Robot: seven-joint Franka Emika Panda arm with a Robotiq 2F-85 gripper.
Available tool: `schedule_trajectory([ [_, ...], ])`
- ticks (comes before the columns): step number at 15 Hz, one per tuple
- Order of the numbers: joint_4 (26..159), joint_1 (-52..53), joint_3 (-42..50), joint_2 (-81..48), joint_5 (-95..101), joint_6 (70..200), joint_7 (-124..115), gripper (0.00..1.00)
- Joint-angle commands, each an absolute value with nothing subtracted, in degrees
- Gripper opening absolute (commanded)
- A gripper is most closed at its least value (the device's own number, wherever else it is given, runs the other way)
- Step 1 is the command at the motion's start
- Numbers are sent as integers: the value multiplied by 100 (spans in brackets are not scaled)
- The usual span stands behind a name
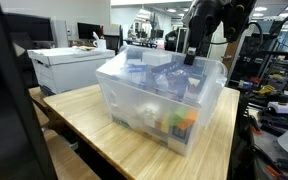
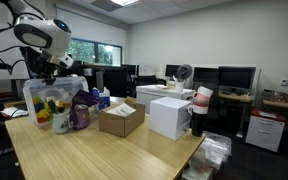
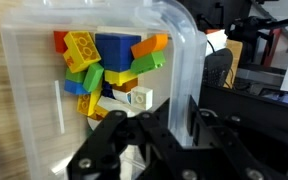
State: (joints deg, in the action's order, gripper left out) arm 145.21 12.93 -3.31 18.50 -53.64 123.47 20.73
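1. Your arm shows rounded white shells with black bands at the joints
2. Your gripper is black all over, blocky at the wrist
3. In the wrist view you see its black linkage bars with round pivot pins

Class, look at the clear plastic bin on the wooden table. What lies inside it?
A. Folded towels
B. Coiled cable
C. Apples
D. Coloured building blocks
D: the wrist view shows yellow, blue, orange, green and red building blocks heaped in a corner of the clear plastic bin, which stands on the wooden table.
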Motion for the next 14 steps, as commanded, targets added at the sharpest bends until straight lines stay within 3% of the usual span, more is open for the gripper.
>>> schedule_trajectory([
  [1, 14728, 1230, -301, 1958, -5849, 12250, 2680, 6],
  [14, 15046, 1026, -134, 2014, -7079, 11650, 3857, 6],
])
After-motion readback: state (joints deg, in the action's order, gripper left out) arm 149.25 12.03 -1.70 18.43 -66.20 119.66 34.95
